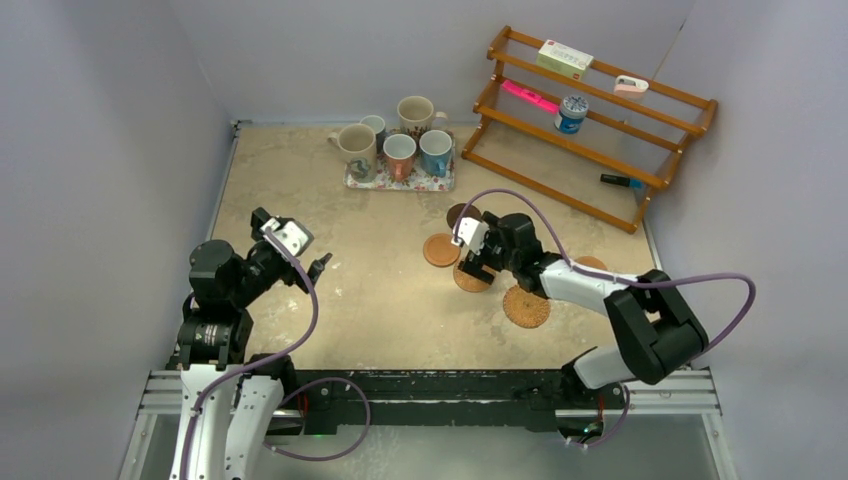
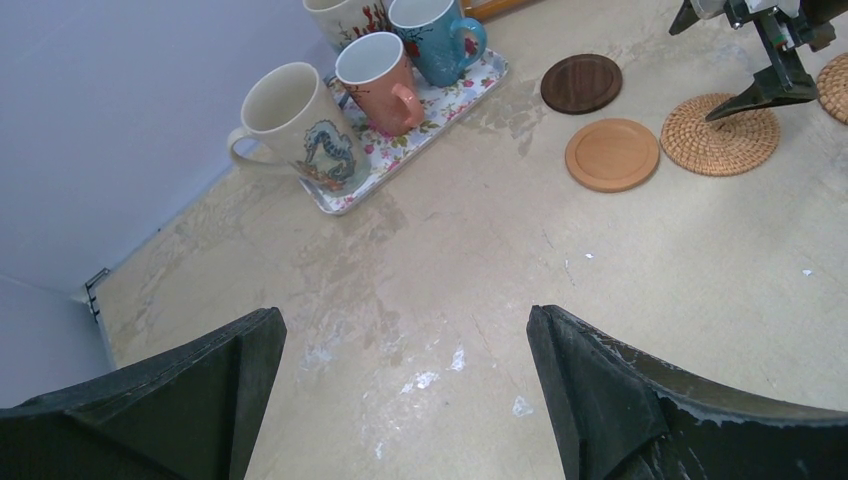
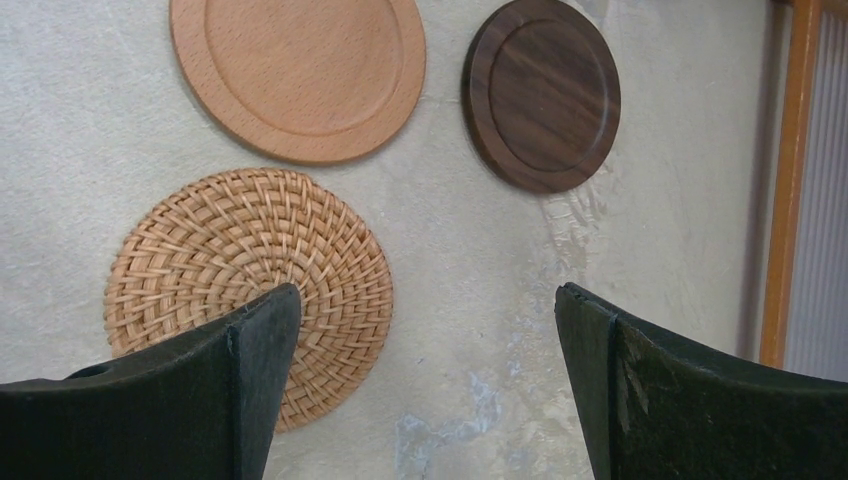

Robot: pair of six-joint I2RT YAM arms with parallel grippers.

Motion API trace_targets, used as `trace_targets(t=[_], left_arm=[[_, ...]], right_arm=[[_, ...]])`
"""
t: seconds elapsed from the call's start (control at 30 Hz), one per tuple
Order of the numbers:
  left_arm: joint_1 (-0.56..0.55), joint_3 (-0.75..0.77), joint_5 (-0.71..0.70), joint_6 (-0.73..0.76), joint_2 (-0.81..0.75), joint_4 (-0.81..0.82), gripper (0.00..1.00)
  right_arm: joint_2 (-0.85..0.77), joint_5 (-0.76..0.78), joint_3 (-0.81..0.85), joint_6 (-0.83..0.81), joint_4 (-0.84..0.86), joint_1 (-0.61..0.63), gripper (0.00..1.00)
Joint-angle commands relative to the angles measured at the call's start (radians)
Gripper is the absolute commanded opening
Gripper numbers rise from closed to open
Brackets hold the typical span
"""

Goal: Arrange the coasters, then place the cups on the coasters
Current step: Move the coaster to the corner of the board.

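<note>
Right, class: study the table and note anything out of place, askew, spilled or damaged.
Nothing is spilled or broken. The mugs stand upright on the floral tray, and the coasters lie flat in a loose, uneven cluster. Only the tabletop looks worn, with whitish scuffs.

Open tabletop [image 2: 430, 250] lies ahead of the left gripper [image 2: 402, 330], with nothing between its spread fingers. Five mugs [image 1: 399, 152] stand packed close on a tray [image 2: 470, 92] at the far edge. The right gripper [image 3: 425, 300] hangs low over the coasters [image 3: 300, 70], barring approach there. A wooden rack [image 1: 707, 117] fills the far right corner.
</note>
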Motion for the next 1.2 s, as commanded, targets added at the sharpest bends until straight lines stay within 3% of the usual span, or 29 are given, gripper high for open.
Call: trace_targets(t=[0.0, 0.53, 0.93, 1.17], left_arm=[[-0.005, -0.004, 0.026, 0.022, -0.005, 0.014, 1.00], [-0.005, -0.003, 0.035, 0.024, -0.005, 0.008, 1.00], [-0.005, -0.003, 0.033, 0.025, 0.000, 0.009, 1.00], [-0.004, -0.003, 0.034, 0.026, 0.001, 0.008, 1.00]], right_arm=[[-0.045, -0.007, 0.057, -0.070, -0.130, 0.006, 0.99], [-0.311, 0.153, 0.030, -0.239, -0.635, -0.022, 0.99], [-0.328, 0.216, -0.054, -0.258, -0.694, -0.034, 0.99], [-0.292, 0.152, -0.093, -0.309, -0.689, -0.033, 0.99]])
